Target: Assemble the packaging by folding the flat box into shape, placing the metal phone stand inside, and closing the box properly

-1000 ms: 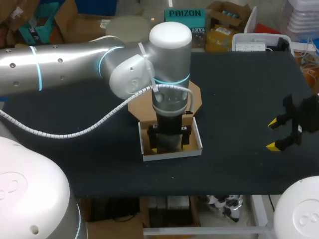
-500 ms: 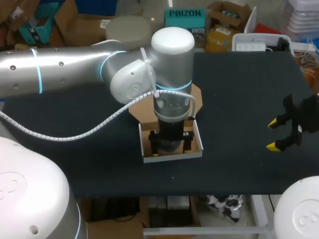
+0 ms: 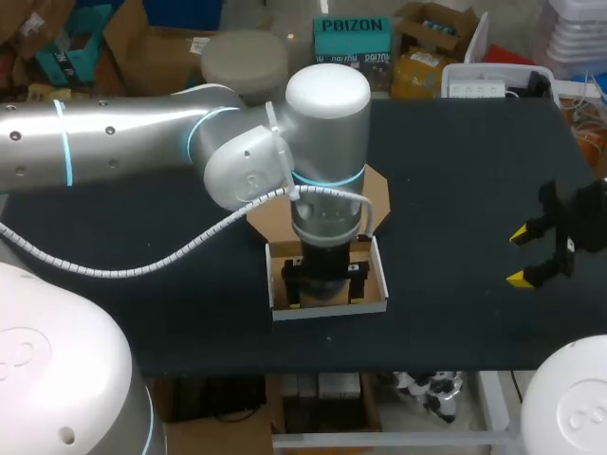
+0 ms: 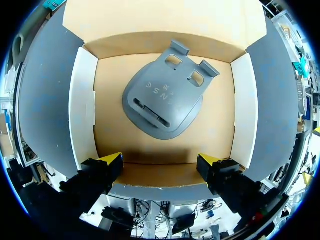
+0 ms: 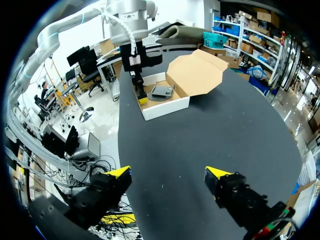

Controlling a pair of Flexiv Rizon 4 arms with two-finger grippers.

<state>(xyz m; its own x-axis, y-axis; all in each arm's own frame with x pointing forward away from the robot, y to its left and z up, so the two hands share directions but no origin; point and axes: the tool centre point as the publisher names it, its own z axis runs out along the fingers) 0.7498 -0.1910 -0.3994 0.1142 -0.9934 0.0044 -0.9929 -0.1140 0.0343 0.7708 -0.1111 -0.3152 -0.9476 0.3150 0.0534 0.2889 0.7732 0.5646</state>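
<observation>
Over the box [image 3: 327, 310], my left gripper [image 4: 159, 161] is hanging wide, half hiding it; the grey stand [image 4: 162, 107] is lying flat inside. My right gripper [image 5: 167, 173] is hanging wide too.

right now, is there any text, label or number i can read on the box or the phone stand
phone stand: one short row of raised letters on its plate, upside down from the left wrist view and too faint to read with confidence.
box: no print on the walls or floor that show.
open lid: plain brown card, no print on the face that shows.
</observation>
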